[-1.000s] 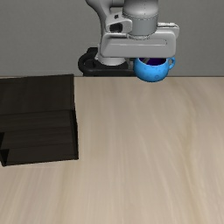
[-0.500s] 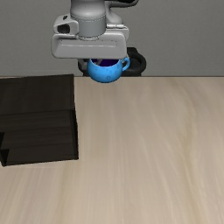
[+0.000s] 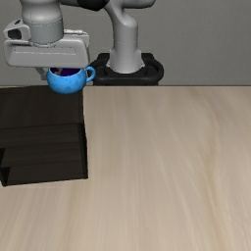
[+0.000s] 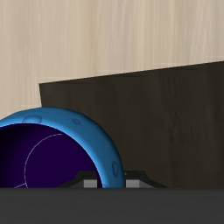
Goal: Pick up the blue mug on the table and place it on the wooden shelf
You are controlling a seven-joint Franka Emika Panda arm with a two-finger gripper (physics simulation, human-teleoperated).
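1. Half done: our gripper (image 3: 59,65) pinches the blue mug (image 3: 67,79) by its rim, holding it clear of the table (image 3: 167,167).
2. The mug hangs about over the edge of the wooden shelf (image 3: 39,132).
3. What we have left: lower it onto the shelf and let go.

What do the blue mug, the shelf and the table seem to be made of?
The blue mug looks like glazed ceramic: glossy, faintly speckled, dark purple inside. The shelf seems wood with a dark matte stain, fine grain lines. The table is pale wood or laminate: long grain streaks, matte.
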